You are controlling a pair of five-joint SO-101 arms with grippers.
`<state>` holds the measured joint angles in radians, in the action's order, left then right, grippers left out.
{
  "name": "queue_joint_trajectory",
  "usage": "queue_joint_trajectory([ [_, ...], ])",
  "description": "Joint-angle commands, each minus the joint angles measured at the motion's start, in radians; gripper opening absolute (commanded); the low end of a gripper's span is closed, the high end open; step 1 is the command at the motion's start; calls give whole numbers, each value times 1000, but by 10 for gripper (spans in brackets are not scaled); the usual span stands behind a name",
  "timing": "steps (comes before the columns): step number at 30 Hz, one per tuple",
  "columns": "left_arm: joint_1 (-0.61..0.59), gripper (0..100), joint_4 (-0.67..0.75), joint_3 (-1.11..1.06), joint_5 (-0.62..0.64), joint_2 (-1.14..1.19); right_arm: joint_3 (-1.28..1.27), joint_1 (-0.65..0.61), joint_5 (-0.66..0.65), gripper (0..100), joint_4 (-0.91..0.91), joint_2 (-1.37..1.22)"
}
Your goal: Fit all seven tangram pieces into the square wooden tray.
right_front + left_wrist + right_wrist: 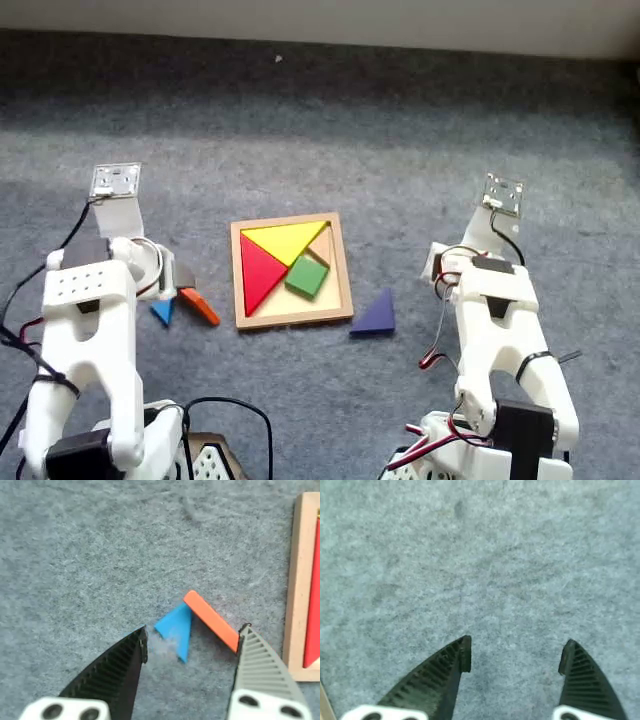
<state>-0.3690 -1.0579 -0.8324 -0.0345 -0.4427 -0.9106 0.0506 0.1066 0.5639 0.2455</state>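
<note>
The square wooden tray (340, 262) lies mid-table holding a yellow triangle (280, 240), a red triangle (258, 273) and a green square (307, 275). Left of it on the carpet lie a small blue triangle (162, 312) and an orange parallelogram (199, 306). A purple triangle (375, 314) rests just right of the tray. My left gripper (192, 634) hangs open above the blue triangle (176, 630) and orange piece (212, 620), its fingers either side of them. The tray's edge (293, 595) appears beside it. My right gripper (516, 652) is open over bare carpet, right of the tray.
Grey carpet covers the table. Both arm bases (90, 340) (505, 340) stand near the front edge, with cables (225, 405) trailing between them. A pale wall edge runs along the back.
</note>
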Motion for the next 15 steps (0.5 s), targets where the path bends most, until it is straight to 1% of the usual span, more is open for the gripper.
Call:
queue_joint_trajectory([
  [1, -90, 291, -52, 90, -150, -2, 10, 10, 3, 274, -18, 7],
  [4, -91, 291, -71, 91, -219, -1, 10, 10, 3, 274, -18, 7],
  [8, -88, 291, -61, 51, -290, -1, 10, 10, 3, 274, -18, 7],
  [13, -94, 291, -58, 41, -328, -1, 10, 8, 3, 274, -18, 7],
  [15, -94, 291, -28, 39, -328, 1, 10, 8, 3, 274, -18, 7],
])
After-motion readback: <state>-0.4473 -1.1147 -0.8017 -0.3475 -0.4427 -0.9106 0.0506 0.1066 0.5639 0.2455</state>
